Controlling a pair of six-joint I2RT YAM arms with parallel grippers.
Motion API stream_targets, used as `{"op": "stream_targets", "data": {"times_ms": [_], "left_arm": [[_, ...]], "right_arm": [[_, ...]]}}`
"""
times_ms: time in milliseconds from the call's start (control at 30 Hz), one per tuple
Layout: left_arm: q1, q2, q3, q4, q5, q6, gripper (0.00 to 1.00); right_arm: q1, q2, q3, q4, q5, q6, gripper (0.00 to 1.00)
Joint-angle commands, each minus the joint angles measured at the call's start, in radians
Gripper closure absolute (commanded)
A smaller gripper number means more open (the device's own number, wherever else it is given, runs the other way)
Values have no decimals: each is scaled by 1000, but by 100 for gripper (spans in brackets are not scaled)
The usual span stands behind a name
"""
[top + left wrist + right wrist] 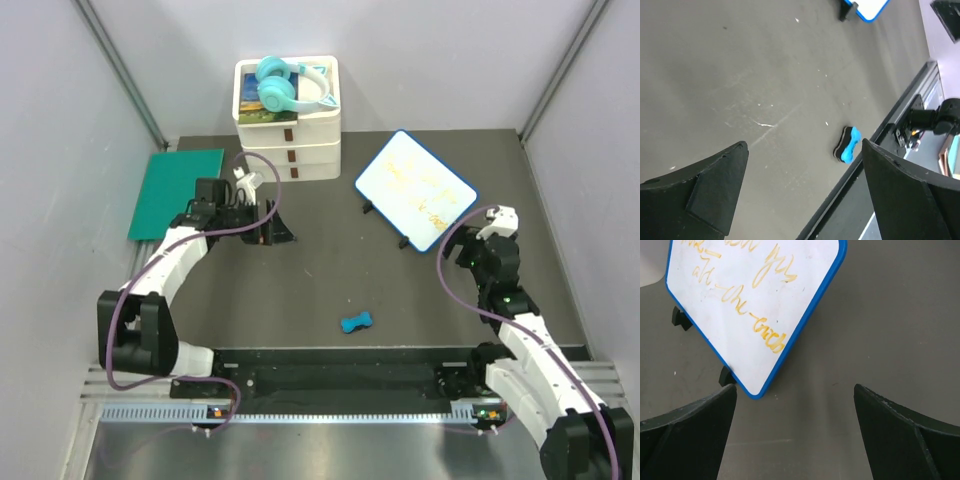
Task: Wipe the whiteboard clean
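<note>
One blue eraser (847,145) in left wrist view; whiteboard (755,300) script in right.

The whiteboard (415,190) is white with a blue frame and yellow-orange writing. The small eraser (356,322) is bright blue over black, and the mat (176,192) at ten o'clock is green.

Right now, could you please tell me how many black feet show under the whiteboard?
2: one foot partway along the blue edge of the whiteboard, the other foot by its near corner. More may be hidden.
</note>
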Motion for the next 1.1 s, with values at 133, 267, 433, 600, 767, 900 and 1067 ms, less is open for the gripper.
{"op": "stream_targets", "data": {"times_ms": [133,267,433,600,767,900,1067], "left_arm": [[-104,-194,-114,301,113,-76,1],[-172,-162,-90,289,78,-94,1],[-301,-64,-15,123,-112,8,1],[-571,42,128,-50,-488,154,1],[-797,212,228,-156,-677,278,2],[-919,332,252,-190,-750,343,6],[-979,398,269,-196,-769,331,8]], "right_arm": [[9,44,14,36,-21,13,1],[9,76,22,40,-44,15,1],[9,104,34,31,-47,20,1],[8,124,37,29,-44,23,1],[8,138,37,31,-42,30,1],[8,156,40,31,-53,35,1],[8,162,45,25,-56,36,1]]}}
